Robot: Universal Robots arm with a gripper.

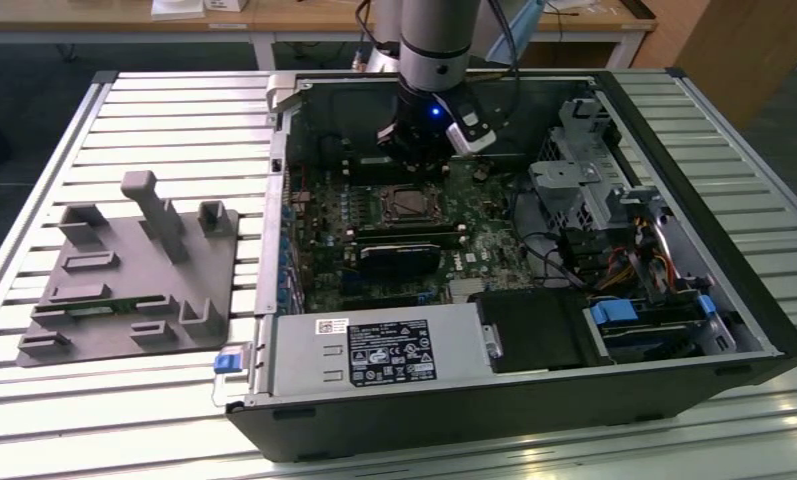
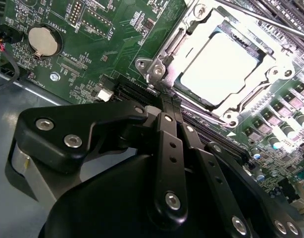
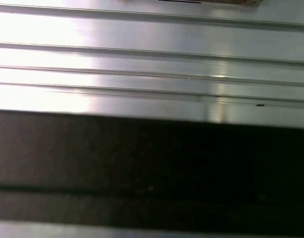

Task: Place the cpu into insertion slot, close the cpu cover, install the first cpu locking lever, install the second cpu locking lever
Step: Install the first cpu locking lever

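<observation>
My gripper point(image 2: 164, 99), fingers pressed together and empty, sits at the cpu cover point(image 2: 191, 34) corner; cover lies down over the cpu point(image 2: 219, 67), framing it

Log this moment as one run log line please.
black gripper: fingers together beside socket | square silvery-grey cpu: seated in slot | silvery metal cpu cover frame: down over it
</observation>
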